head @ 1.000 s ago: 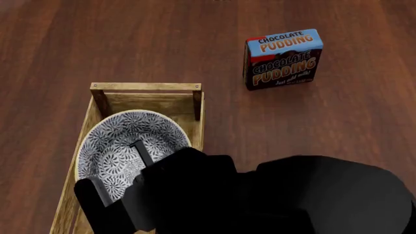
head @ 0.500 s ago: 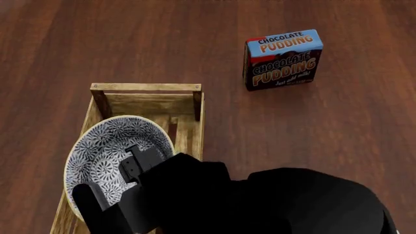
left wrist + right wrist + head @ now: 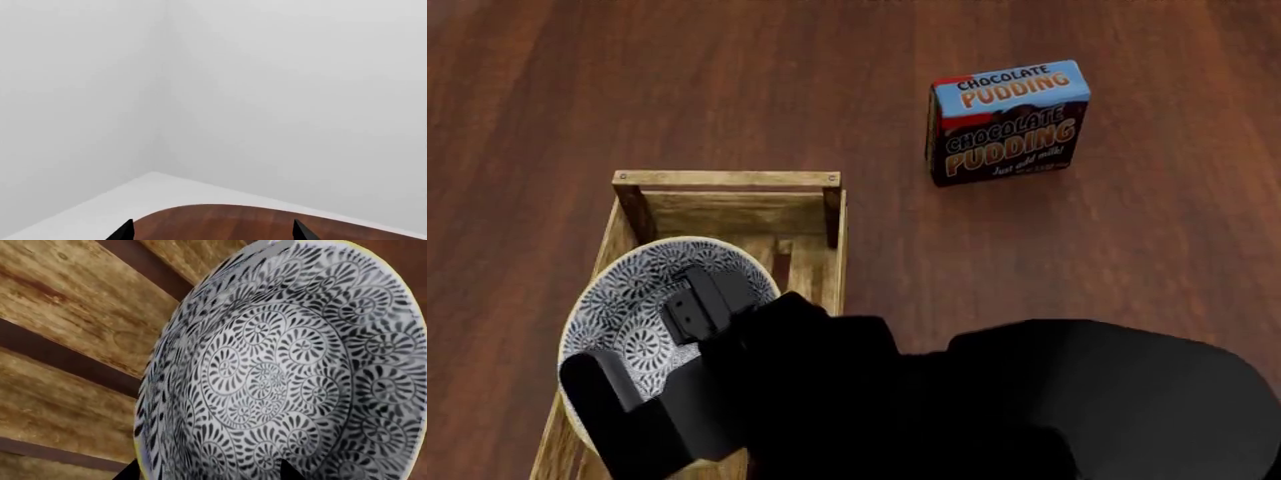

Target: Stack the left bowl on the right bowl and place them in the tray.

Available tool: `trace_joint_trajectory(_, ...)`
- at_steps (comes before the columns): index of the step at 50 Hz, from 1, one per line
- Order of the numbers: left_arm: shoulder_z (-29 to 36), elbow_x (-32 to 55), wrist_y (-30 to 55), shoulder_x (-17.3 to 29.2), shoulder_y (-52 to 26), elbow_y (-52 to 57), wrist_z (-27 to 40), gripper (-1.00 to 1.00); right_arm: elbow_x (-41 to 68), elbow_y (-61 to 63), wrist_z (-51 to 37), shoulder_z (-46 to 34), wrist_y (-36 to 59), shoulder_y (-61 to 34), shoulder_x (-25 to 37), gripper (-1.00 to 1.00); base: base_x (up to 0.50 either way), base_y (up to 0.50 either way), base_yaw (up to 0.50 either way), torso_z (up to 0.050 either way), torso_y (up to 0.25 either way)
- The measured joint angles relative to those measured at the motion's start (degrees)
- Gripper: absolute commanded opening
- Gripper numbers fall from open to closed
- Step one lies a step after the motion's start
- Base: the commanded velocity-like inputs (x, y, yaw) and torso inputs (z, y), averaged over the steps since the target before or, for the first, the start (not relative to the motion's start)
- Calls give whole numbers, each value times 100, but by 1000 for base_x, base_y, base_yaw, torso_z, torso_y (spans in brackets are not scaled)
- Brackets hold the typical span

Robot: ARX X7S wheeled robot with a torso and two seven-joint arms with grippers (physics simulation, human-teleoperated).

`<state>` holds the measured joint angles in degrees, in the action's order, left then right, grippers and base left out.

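While our right gripper (image 3: 654,345) hangs over the patterned bowl (image 3: 641,300) inside the wooden tray (image 3: 727,180), we cannot tell whether its jaws pinch the rim or stand apart. We judge the glazed bowl stiff, slippery and breakable, best held at its rim; our left gripper (image 3: 212,235) is spread, holding nothing.

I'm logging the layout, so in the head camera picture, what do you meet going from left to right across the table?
Patterned bowl sitting in the wooden tray → bare table → chocolate pudding box.
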<state>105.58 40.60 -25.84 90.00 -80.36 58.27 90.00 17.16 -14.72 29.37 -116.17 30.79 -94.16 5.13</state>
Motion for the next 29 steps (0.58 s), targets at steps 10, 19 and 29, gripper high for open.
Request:
trace_joint_trajectory(10, -90, 75, 66, 0, -58, 52, 0, 100, -10, 463, -59, 96, 270, -193, 93, 100, 0, 0, 0, 0, 0)
trace_joint_trajectory(19, -119, 87, 54, 0, -56, 35, 0, 100, -15, 705, -81, 152, 378, -254, 130, 100, 0, 0, 0, 0, 0)
trace_joint_trajectory(29, -111, 52, -18, 0, -9, -24, 0, 100, -5, 1017, -107, 212, 500, -306, 172, 100, 0, 0, 0, 0, 0)
